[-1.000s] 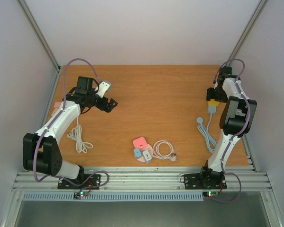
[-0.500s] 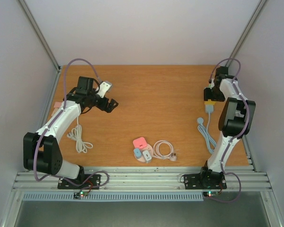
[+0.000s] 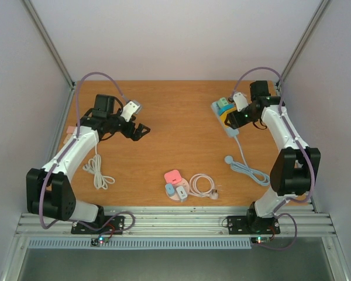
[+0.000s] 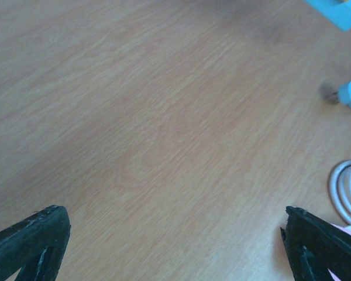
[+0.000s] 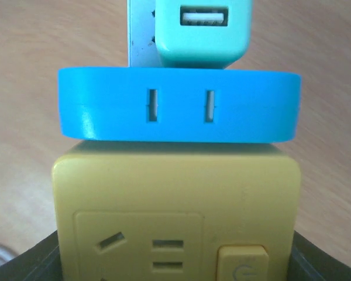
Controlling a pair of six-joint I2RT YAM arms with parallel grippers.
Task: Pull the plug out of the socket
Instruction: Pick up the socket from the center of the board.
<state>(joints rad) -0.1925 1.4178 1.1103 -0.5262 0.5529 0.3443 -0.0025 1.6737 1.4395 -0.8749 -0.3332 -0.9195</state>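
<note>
A power strip [image 3: 227, 117] with a yellow block [image 5: 175, 199], a blue block [image 5: 178, 105] and a pale end piece is held at the back right of the table. A mint-green USB charger plug [image 5: 200, 32] sits plugged in at its far end; it also shows in the top view [image 3: 222, 105]. My right gripper [image 3: 241, 119] is shut on the yellow end of the strip, with its fingers [image 5: 324, 260] at both sides. My left gripper [image 3: 138, 130] is open and empty over bare wood at the back left, far from the strip, fingers [image 4: 29, 240] spread wide.
The strip's grey-blue cord [image 3: 247, 168] trails toward the right arm's base, with its plug end [image 3: 228, 158] loose. Small pink, blue and white chargers on a round pad [image 3: 175, 185] and a coiled white cable [image 3: 202, 185] lie front centre. Another white cable [image 3: 98, 170] lies front left.
My right arm has swung left from the right edge, carrying the power strip inward and turning it; its cord has dragged along. My left gripper has barely shifted.
</note>
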